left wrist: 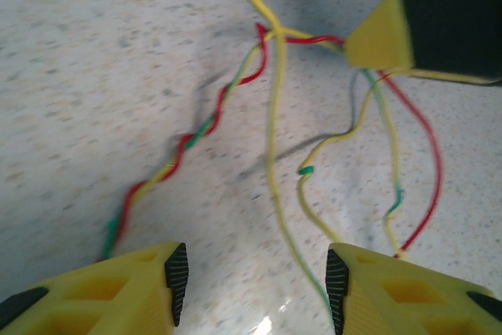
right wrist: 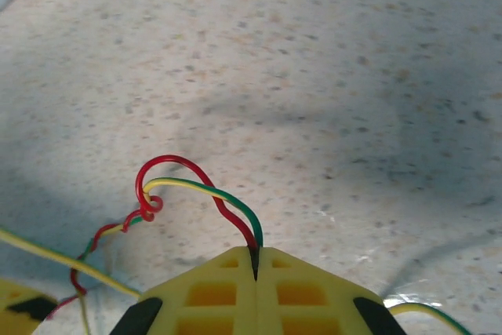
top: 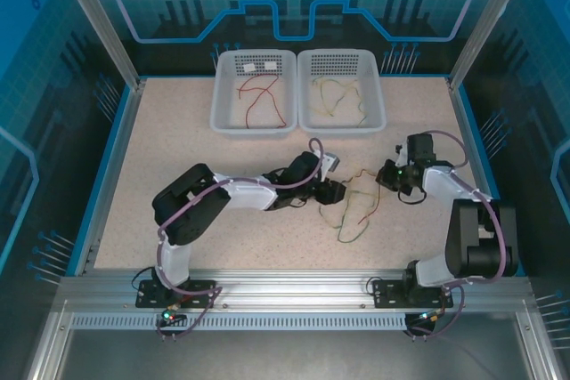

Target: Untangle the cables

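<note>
On the speckled table (top: 178,140), the tangled cables (top: 354,211) were pinched in the clenched right gripper (right wrist: 255,260), their twisted red, yellow and green strand running lengthwise toward the left gripper (left wrist: 255,280), which stood released, jaws apart, just short of the knot.

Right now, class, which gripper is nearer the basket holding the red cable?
Left. The left gripper hangs off the near right corner of that basket; the right gripper, shut on the cables, is farther right, before the other basket.
</note>
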Robot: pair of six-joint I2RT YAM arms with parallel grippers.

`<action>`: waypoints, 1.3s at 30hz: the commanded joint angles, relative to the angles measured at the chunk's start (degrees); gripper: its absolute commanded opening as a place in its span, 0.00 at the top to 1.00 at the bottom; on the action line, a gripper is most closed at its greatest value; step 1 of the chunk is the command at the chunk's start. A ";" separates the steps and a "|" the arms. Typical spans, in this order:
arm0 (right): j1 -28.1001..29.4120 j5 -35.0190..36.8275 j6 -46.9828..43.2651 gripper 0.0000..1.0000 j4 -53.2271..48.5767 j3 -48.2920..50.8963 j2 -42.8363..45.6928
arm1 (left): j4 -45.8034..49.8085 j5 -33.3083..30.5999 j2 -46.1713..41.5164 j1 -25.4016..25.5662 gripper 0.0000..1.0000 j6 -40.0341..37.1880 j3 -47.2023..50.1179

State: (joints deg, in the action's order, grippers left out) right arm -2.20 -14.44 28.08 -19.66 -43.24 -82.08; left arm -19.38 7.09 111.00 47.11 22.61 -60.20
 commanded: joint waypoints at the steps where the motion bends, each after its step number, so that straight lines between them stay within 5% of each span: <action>1: 2.74 -3.01 -0.70 1.00 0.76 -0.87 2.93 | -3.62 -1.78 -4.76 -3.96 0.49 1.92 3.22; 11: 10.88 -2.90 2.33 1.00 5.48 0.09 6.65 | -10.36 3.50 -9.19 -6.93 0.26 -0.82 7.42; 17: 12.01 -2.97 3.74 1.00 6.78 -0.09 6.78 | -12.34 4.94 -4.81 -5.85 0.25 1.34 4.88; 20: 12.30 -2.46 3.74 1.00 6.41 -0.15 6.81 | -13.09 6.29 -3.00 -5.81 0.52 2.13 3.17; 23: 12.31 -2.73 3.79 1.00 6.68 0.21 7.11 | -14.59 5.32 -2.51 -5.77 0.61 2.37 3.01; 25: 12.50 -2.67 3.92 1.00 6.88 0.41 7.36 | -13.07 4.60 -2.33 -5.78 0.80 2.08 2.18; 29: 12.57 -1.24 3.67 1.00 6.63 0.44 7.58 | -11.60 3.46 -3.40 -5.80 0.94 1.60 2.62; 39: 10.22 5.28 4.01 0.97 4.18 0.22 7.94 | -19.57 -2.63 -17.94 -8.85 1.00 2.89 15.52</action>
State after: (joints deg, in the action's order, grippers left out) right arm 9.15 -11.99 31.38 -14.48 -43.16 -75.64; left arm -33.69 7.70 98.45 39.92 25.17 -47.70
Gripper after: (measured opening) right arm 0.045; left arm 0.061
